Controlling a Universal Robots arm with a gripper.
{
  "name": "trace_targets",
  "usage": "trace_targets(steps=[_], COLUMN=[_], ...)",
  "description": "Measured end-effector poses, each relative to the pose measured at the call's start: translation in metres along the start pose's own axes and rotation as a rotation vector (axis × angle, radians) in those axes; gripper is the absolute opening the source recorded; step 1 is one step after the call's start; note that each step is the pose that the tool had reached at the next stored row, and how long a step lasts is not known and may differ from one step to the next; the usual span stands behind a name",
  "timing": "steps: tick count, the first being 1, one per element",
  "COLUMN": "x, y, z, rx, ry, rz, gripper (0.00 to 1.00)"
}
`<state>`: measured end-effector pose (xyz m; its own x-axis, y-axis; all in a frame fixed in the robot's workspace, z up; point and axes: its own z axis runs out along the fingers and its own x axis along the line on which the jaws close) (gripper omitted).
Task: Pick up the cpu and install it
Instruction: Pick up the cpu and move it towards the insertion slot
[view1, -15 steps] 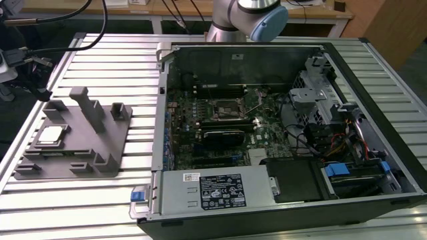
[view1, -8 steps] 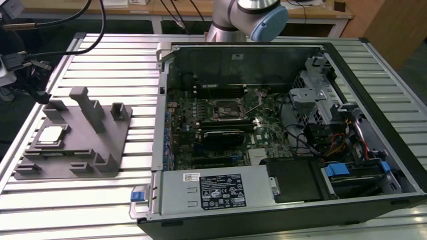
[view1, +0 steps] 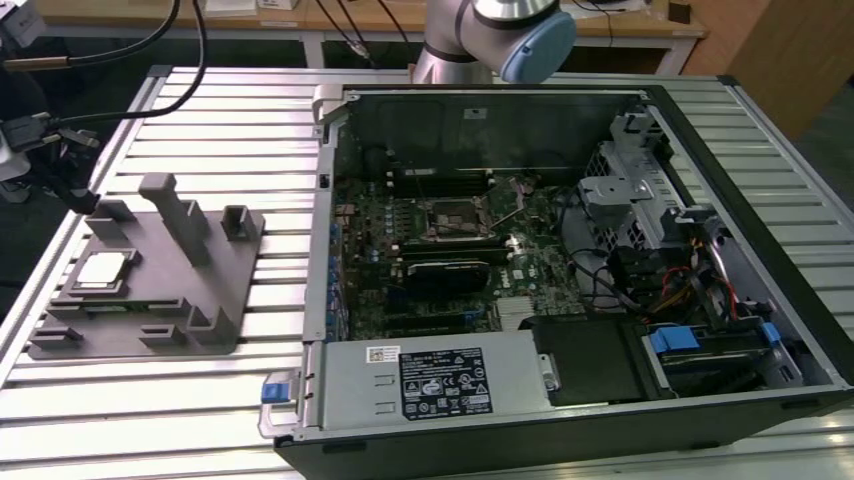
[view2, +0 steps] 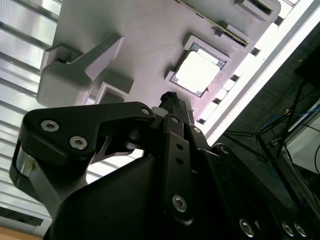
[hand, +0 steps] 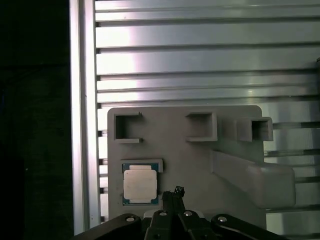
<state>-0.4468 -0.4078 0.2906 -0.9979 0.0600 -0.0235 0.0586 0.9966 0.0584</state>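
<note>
The black, jointed gripper (hand: 174, 192) has its fingers pressed together on nothing, poised above a matte grey plastic tray (hand: 190, 165) near the cpu (hand: 140, 184). Below is a ribbed aluminium table (view1: 200, 420) carrying an open computer case (view1: 534, 450). Its grey power supply (view1: 350, 395) bears black and white stickers (view1: 447, 385) with print too small to read. The square, silver-topped cpu lies flat in a tray recess.
</note>
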Motion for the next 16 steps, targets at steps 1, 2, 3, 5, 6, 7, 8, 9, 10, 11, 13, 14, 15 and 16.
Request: trace_targets(steps=[1,2,3,5,6,7,8,9,10,11,13,14,15,16], x=[0.0007,0.0013,0.002,0.003,0.0035,0.0039,0.0045,0.0053,0.0061,0.007,0.0086,0.0093,0.0101,0.0106], y=[-0.0003,-0.0007,-0.001,-0.0016,-0.0019,-0.0022,-0.0024,-0.0027,-0.003,-0.0033,-0.0038,-0.004,-0.0043,-0.0044], z=[0.001,0.002,0.003,0.0052,0.0062,0.0072,0.0082,0.0092,0.0105,0.0114,0.0135,0.0144,0.0153,0.0162], rx=[0.0,0.0,-0.0001,-0.0002,-0.0001,0.0,0.0,0.0001,-0.0001,0.0,0.0,0.0,0.0,-0.0001], ry=[0.0,-0.0001,-0.0001,-0.0002,0.0,0.0001,0.0002,0.0002,0.0001,0.0002,0.0002,0.0002,0.0003,0.0002], rz=[0.0,0.0,0.0,0.0,0.0,0.0,0.0,0.0,0.0,0.0,0.0,0.0,0.0,0.0], gripper=[0.11,0.11,0.11,0.11,0.11,0.11,0.11,0.11,0.11,0.11,0.11,0.11,0.11,0.11])
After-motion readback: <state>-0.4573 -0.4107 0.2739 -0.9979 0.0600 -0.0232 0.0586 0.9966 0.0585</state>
